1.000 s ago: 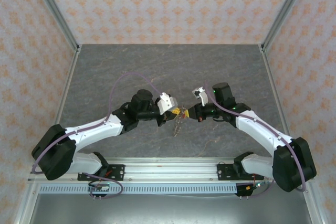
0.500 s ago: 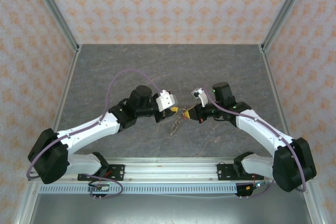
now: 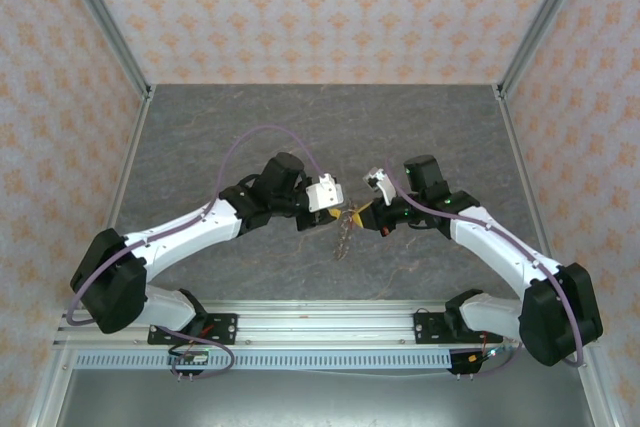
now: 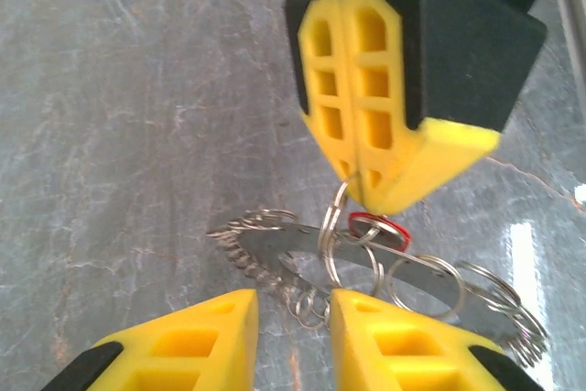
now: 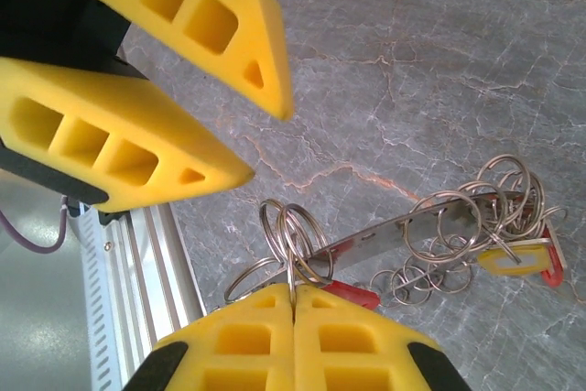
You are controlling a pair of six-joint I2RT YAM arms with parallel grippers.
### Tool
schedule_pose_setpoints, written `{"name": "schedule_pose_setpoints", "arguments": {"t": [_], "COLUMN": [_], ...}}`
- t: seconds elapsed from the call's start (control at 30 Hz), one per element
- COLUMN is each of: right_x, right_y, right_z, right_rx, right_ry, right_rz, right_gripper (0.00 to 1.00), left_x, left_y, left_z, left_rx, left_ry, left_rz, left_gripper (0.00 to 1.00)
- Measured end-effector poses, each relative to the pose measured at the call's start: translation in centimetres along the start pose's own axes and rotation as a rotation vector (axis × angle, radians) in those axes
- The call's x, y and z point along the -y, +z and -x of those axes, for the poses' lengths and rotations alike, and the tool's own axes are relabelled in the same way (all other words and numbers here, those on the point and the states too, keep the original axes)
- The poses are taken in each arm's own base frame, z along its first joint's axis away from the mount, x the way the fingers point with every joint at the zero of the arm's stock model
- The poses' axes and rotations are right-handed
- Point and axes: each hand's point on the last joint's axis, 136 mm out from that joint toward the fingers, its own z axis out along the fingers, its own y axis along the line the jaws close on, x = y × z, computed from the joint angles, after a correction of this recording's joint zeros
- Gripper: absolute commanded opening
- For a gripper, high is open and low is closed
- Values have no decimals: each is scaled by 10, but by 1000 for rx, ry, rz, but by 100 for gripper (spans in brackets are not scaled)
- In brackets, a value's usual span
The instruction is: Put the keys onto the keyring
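- Keyring: a flat, silver-grey toothed piece that hangs between the two grippers, over the middle of the grey marbled surface and somewhat toward its near edge. Whether its lower end touches the surface cannot be told.
- Left gripper: its yellow fingers stand partly apart, just left of the bunch, with nothing between them.
- Loose wire rings: several are threaded on the keyring and crowd together along it.
- Keys: one red key lies against the right gripper's fingertips. A yellow key and a second red key hang at the far end of the keyring, among the rings.
- Right gripper: its jaws are pressed together on a small wire ring, and the whole bunch hangs from this ring.
- Surroundings: orange-patterned walls enclose the surface on three sides. An aluminium rail runs along the near edge and carries both arm bases. A purple cable arcs over the left arm.
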Motion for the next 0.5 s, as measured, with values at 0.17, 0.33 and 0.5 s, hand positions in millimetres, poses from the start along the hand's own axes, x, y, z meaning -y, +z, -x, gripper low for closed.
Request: {"name": "schedule_pose_setpoints", "arguments": {"t": [0.17,0.33,0.5], "right_x": [-1,0,-1], "right_y": [0,2,1], "right_z": [-1,0,2], "right_rx": [-6,-17,-21], "right_ry": [-10,-14,-22], "right_rz": [6,14,15], "right_gripper": [0,0,0], "left_x": [1,2,5], "left_y": [-1,1,8], "left_z": [8,5,-4], "left_rx": [1,-20,-53], "left_ry": [27,43,32], "left_rz": [-33,-48,-75], "left_gripper": [27,27,27]}}
